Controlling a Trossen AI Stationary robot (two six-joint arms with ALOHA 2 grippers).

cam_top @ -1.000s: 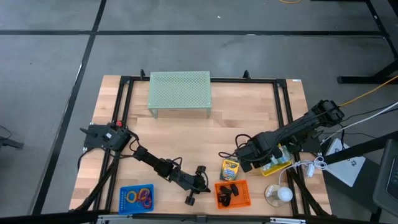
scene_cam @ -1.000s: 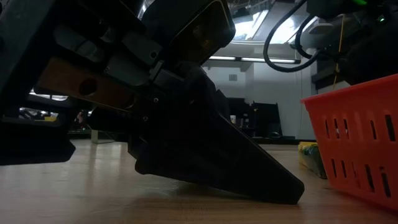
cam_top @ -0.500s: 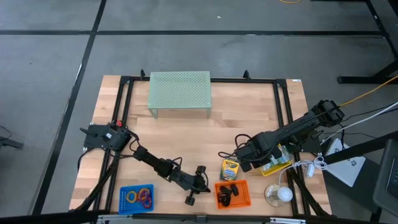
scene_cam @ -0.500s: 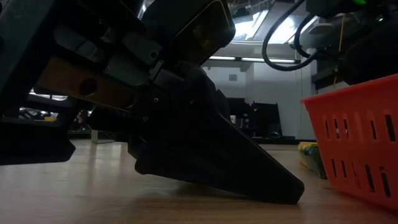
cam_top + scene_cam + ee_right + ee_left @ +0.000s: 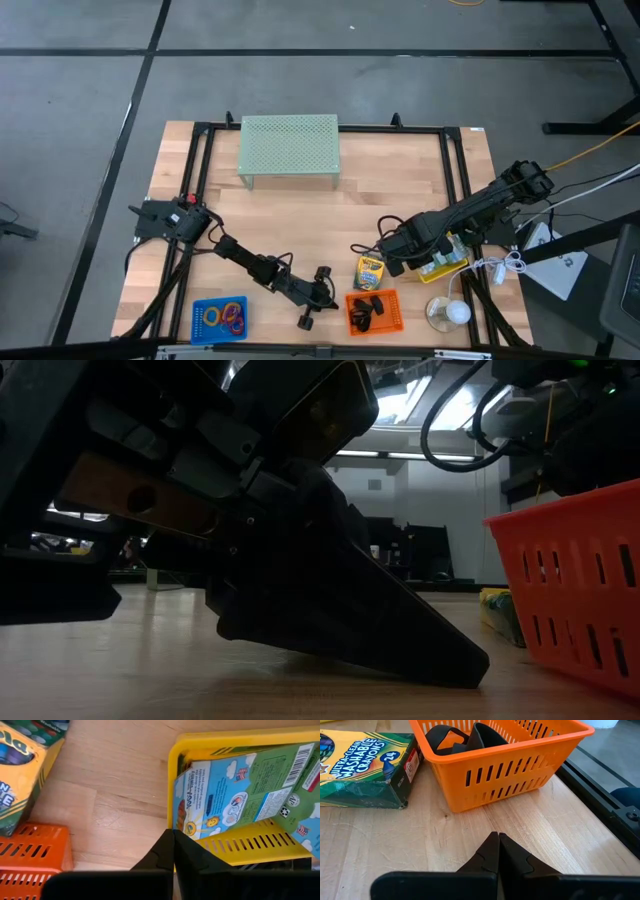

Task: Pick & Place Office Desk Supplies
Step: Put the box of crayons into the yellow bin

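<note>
Only right gripper's fingers move across last second, closing. Left gripper (image 5: 497, 851) clenched, empty, beside orange basket (image 5: 520, 760); right gripper (image 5: 172, 851) clenched, empty, at yellow bin (image 5: 235, 840) holding crayon box (image 5: 235, 785). Second crayon box (image 5: 362, 767) beside basket awaits pick.

Grey floor (image 5: 90, 90) with dark seams is surrounding the wooden table (image 5: 400, 200). Ceiling lights (image 5: 400, 400) are glowing at 1 o'clock beyond it.
</note>
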